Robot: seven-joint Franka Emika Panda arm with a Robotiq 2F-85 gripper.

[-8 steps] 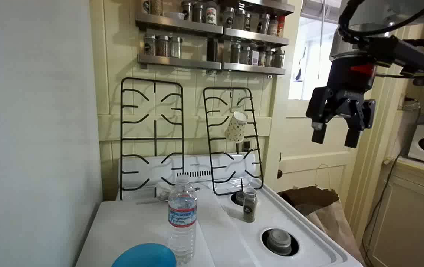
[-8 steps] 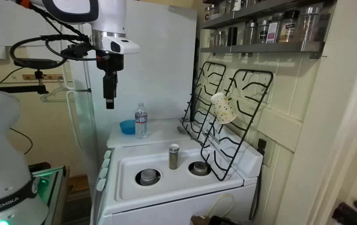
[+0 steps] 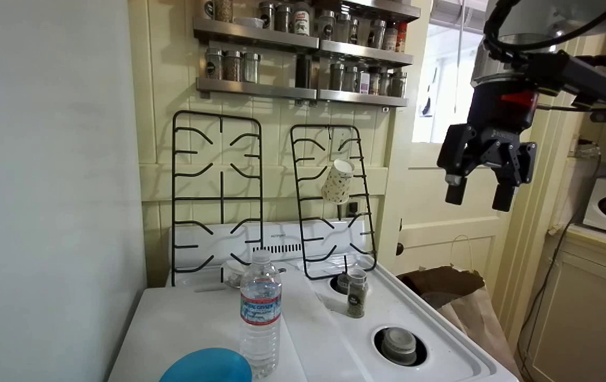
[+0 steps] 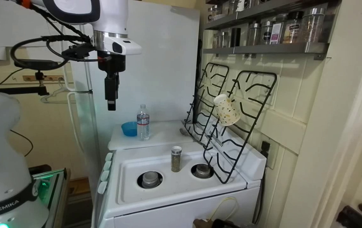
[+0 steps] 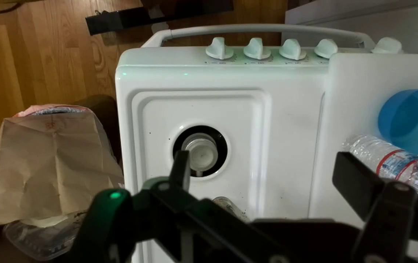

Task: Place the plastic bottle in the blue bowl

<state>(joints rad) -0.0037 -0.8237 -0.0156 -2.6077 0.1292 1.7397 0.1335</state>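
Blue bowl [image 3: 205,366]: on the left half of the bench [image 3: 329,345], towards its front left corner, mouth up; we see no shift in it since half a second ago.
Crystal Geyser water bottle [image 3: 260,318]: upright just right of the bowl and not in it; we cannot tell whether the two touch. It has not shifted either.
Spice jar [image 3: 357,293]: standing on the right half of the bench, farther back than the front burner cap [image 3: 399,346], in the same spot.
Pincer [image 3: 479,195]: its jaws stand wide apart with nothing between them, high and well apart from the bottle, past the bench's right edge as this exterior view shows it. We make out no change in pose or spread.
Bottle to bowl: the half second brought no visible progress, so we judge the reach not begun. Next we would swing towards the left edge and come down around the bottle; a sideways knock could tip it.
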